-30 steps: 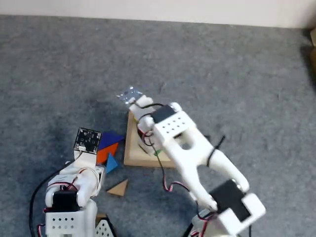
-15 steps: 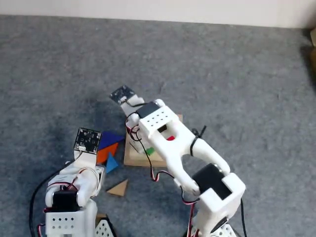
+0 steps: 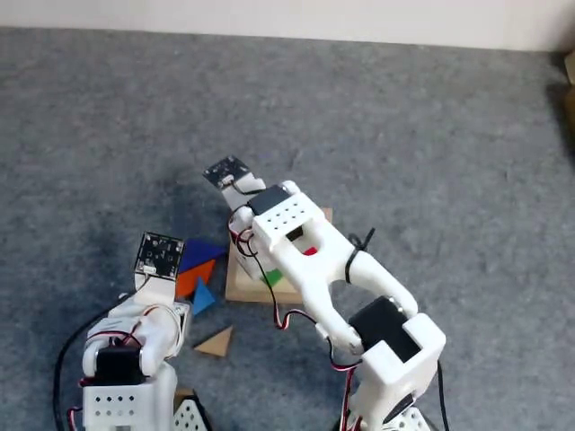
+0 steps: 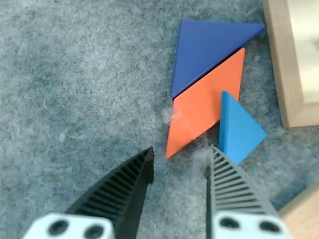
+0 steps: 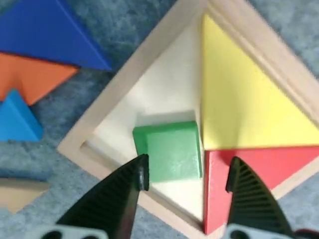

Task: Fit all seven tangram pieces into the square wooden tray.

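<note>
Open and empty, the right hand (image 5: 188, 164) could nudge the green square (image 5: 172, 149) askew, jamming later pieces in the wooden tray (image 5: 124, 75).

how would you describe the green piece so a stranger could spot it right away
Look at the wooden tray on the grey carpet. Three pieces lie in it; the green square sits beside the yellow triangle and the red piece. It alone is green and square.
</note>
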